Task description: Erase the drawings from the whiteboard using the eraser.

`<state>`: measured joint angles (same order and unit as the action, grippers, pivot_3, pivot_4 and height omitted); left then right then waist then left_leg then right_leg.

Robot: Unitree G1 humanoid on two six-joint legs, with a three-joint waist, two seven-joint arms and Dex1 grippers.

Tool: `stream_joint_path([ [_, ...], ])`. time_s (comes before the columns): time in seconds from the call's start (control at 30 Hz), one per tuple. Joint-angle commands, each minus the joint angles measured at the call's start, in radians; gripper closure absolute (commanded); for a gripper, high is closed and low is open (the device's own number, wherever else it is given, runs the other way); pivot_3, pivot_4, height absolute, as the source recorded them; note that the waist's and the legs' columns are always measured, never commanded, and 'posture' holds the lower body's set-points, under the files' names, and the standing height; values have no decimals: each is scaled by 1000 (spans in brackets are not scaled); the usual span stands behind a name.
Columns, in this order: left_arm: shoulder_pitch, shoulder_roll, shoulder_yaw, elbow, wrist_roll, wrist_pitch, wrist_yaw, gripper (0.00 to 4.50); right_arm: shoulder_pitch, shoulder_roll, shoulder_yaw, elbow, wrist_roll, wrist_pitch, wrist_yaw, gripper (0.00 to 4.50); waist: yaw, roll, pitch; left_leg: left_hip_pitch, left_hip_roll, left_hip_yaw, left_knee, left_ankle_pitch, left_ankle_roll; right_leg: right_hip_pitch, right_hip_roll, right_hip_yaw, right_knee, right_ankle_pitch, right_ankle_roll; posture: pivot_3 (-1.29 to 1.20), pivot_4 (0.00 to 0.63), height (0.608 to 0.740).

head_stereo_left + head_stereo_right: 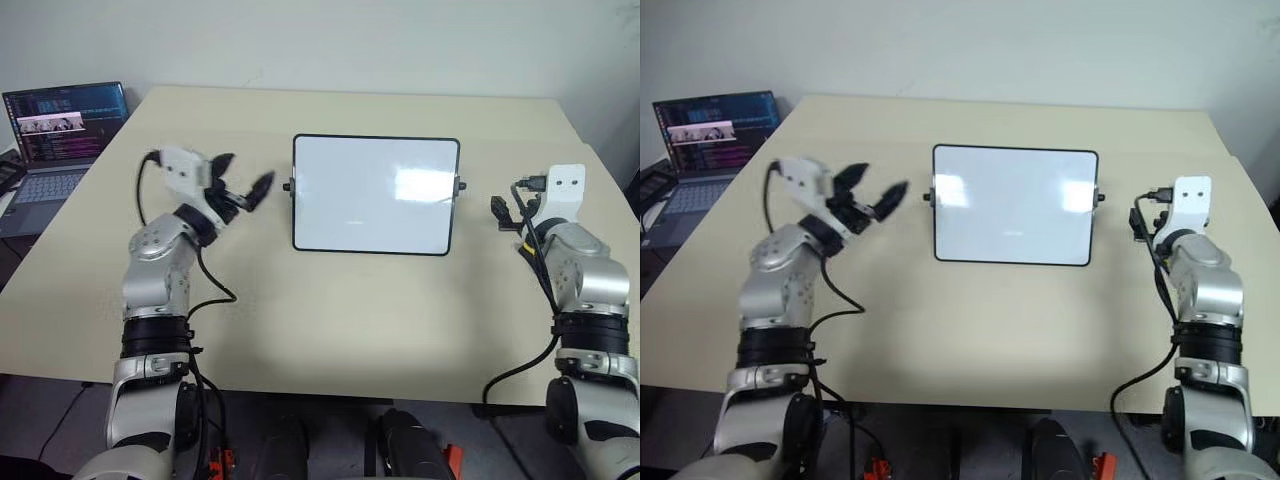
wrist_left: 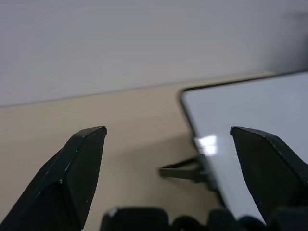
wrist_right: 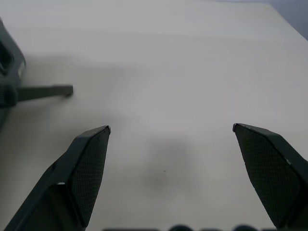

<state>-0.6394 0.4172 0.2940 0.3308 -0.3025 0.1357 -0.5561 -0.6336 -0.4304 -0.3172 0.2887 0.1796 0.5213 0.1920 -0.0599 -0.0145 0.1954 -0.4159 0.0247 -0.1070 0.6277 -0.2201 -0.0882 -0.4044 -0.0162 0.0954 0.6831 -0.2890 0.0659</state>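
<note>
Left eye view — whiteboard (image 1: 376,195) propped mid-worktop (image 1: 330,320), looking clean. Left gripper (image 1: 243,186) at its nine o'clock, right gripper (image 3: 171,132) at three — fingers of both spread, empty, flanking it.

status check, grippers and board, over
Left gripper open, empty, beside board's left edge. Right gripper open, empty, over bare table. Board looks blank. Nothing in the way.
</note>
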Motion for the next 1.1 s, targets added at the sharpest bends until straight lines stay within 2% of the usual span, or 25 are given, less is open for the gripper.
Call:
stream_joint_path([
  [0.03,19,-10,-5,58,57,-86,82,0,2,16,-19,10,14,-89,-12,22,0,0,0,0,0,0,0,0,0,0,0,0,0,0,0,0,150,740],
  [0.23,46,-64,-56,147,131,-193,169,0,0,65,-2,108,-3,-218,-30,22,0,0,0,0,0,0,0,0,0,0,0,0,0,0,0,0,150,740],
  [0.6,75,-153,-96,244,217,-358,341,0,-29,110,-2,311,50,-458,64,22,-5,0,0,1,0,0,0,0,0,0,0,0,0,0,0,0,150,740],
  [0.83,119,-143,-85,256,205,-382,351,0,-24,173,46,323,27,-516,39,22,-24,0,-1,1,0,0,0,0,0,0,0,1,2,0,0,0,150,740],
  [1.1,82,-145,-87,321,195,-393,340,0,-24,217,81,347,-3,-556,-3,22,-28,1,-1,3,0,1,1,1,0,0,0,1,6,0,0,0,150,740],
])
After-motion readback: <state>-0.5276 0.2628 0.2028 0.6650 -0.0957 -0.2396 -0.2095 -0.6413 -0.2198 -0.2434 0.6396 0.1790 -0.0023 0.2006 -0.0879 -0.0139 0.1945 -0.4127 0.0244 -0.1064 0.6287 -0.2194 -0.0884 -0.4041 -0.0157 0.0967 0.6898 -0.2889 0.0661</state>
